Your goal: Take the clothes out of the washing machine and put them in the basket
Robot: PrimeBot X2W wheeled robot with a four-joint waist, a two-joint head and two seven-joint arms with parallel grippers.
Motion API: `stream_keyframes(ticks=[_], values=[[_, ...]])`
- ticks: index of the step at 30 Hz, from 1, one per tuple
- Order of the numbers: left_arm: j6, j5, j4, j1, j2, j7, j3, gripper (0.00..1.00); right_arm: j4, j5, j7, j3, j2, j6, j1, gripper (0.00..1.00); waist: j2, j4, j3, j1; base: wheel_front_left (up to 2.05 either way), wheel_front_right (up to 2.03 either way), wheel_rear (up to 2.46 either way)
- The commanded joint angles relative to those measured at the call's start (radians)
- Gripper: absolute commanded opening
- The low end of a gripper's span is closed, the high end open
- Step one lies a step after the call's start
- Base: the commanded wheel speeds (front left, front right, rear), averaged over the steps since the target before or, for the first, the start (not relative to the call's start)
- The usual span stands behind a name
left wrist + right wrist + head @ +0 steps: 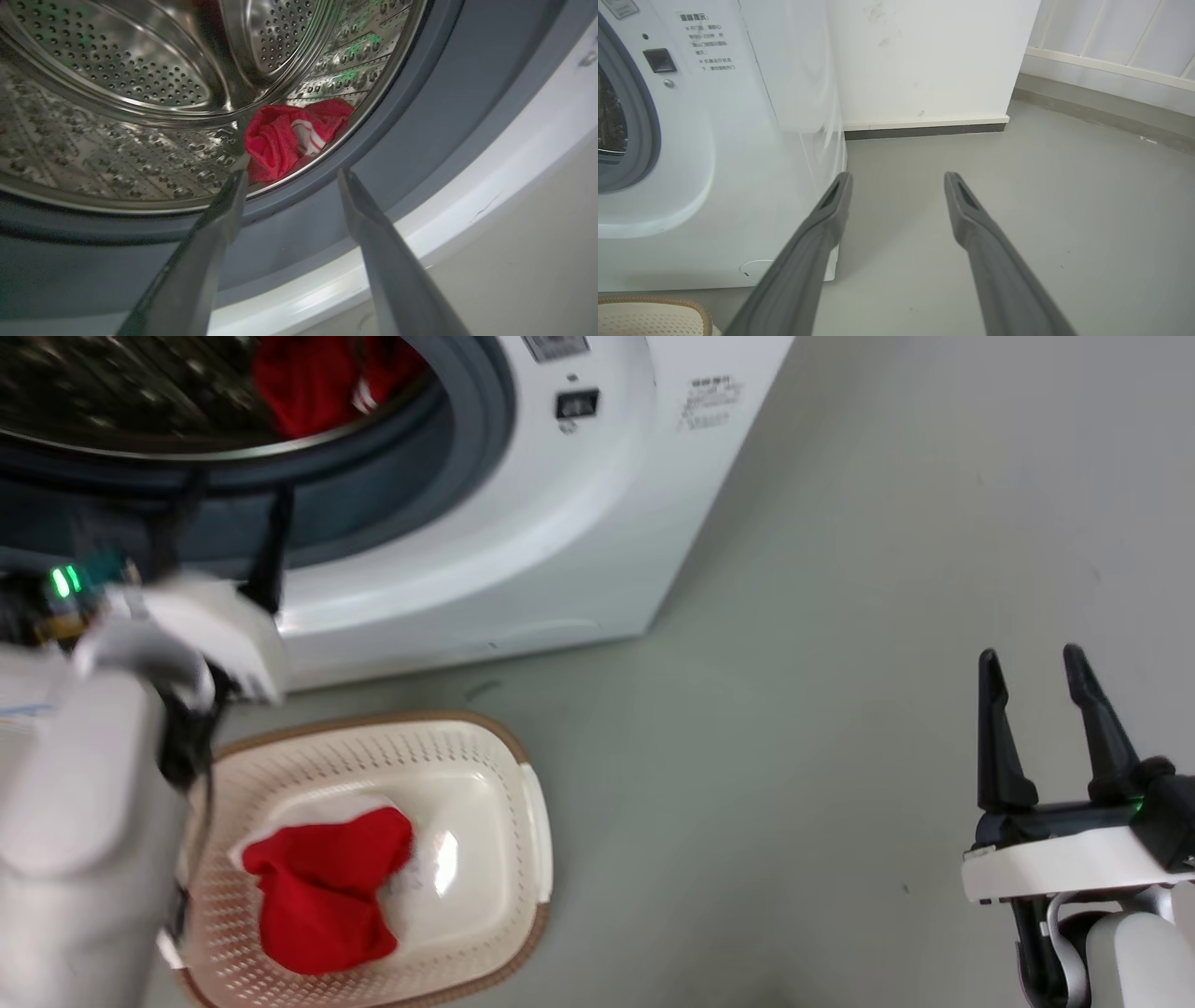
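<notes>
Left gripper (pixel 292 173): jaws apart, nothing btwn them. Tips are just outside the porthole, lined up on the red garment (pixel 280 140). It lies low in the drum (pixel 117 74), right by the front lip and the grey door seal (pixel 420 116). It's crumpled into a wad, w/ a white stripe showing on the side nearer the seal.

Handling, my guess: soft, light, limp fabric, not fragile. It'll drape and trail once lifted, and poss. be heavier & clingy if damp; can't tell wet or dry. Best hold is prob. the raised fold at the top of the wad, pinched deep to catch enough cloth. A thin edge could slip out of the long fingers.

Edges: the steel drum lip and the seal sit right under the approach. Fingers must clear them going in, & a hanging tail could snag on the lip coming out. Inside the drum there's plenty of room above & to the sides.

Basket (pixel 537 821) stands on the floor (pixel 840 709) just in front of the washing machine (pixel 579 523). One red piece (pixel 327 896) w/ white trim is already in it, w/ bare room beside that. Path from door to basket looks short.

Right gripper (pixel 1032 658): jaws open, empty, over bare floor well to the side of the washer, out of the way.
</notes>
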Motion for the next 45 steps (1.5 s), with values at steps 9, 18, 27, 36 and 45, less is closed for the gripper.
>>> stream_keyframes(ticks=[9,18,27,36,45], values=[[-0.001,-0.062,0.175,-0.548,0.175,0.387,-0.145,1.00,-0.031,0.082,-0.002,0.071,0.001,-0.001,-0.070,1.00,0.0000,-0.155,0.290,-0.0001,0.00,0.00,0.00],[-0.001,-0.107,0.370,-0.847,0.231,0.650,-0.199,1.00,-0.035,0.138,-0.002,0.141,0.001,-0.001,-0.064,1.00,0.0000,-0.246,0.372,-0.0001,0.00,0.00,0.00],[-0.001,-0.136,0.486,-0.904,0.235,0.806,-0.255,1.00,-0.049,0.159,-0.002,0.140,0.001,-0.001,-0.044,1.00,0.0000,-0.257,0.401,-0.0001,0.00,0.00,0.00],[-0.001,-0.139,0.475,-0.925,0.240,0.756,-0.289,0.00,-0.054,0.159,-0.002,0.144,0.001,-0.001,-0.060,1.00,0.0000,-0.248,0.414,-0.0001,0.00,0.00,0.00],[0.001,-0.150,0.461,-0.893,0.233,0.541,-0.275,0.00,-0.039,0.134,-0.002,0.125,0.001,-0.001,-0.080,1.00,0.0000,-0.217,0.352,-0.0001,0.00,0.00,0.00]])
